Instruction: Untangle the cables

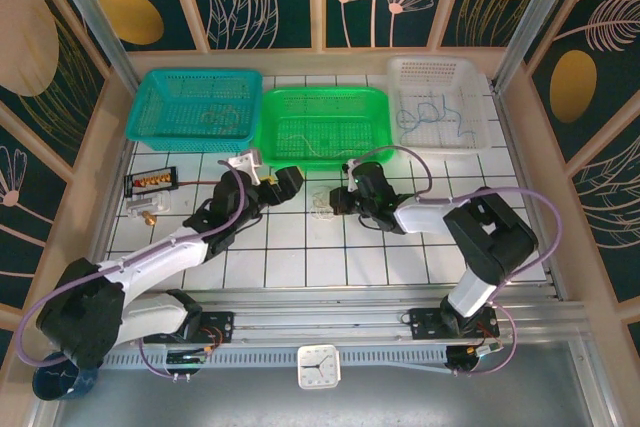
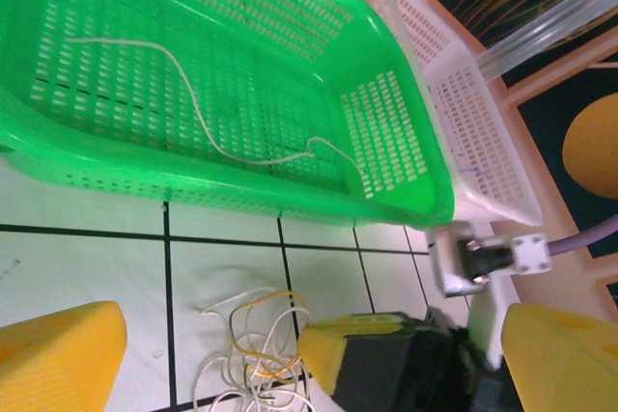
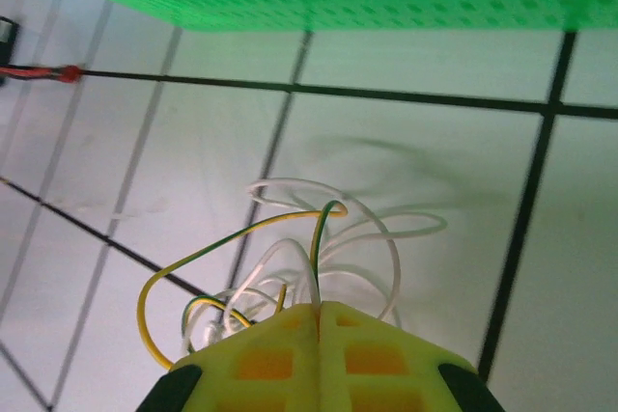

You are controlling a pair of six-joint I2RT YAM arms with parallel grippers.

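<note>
White and yellow-green cables (image 3: 290, 258), hair-thin, curl in a loose clump on the tiled table (image 1: 290, 247), just in front of the green basket (image 1: 320, 92). We see our right claw (image 3: 319, 311) pinched shut on the cables, a yellow-green strand running into its seam. Our left claw (image 1: 283, 185) stands wide open beside them. One pale wire (image 2: 212, 132) lies alone inside the green basket.

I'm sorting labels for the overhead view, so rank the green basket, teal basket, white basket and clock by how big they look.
1. green basket and teal basket: they look alike, so not ranked apart.
2. white basket: slightly smaller, a close call.
3. clock: by far the smallest.
</note>
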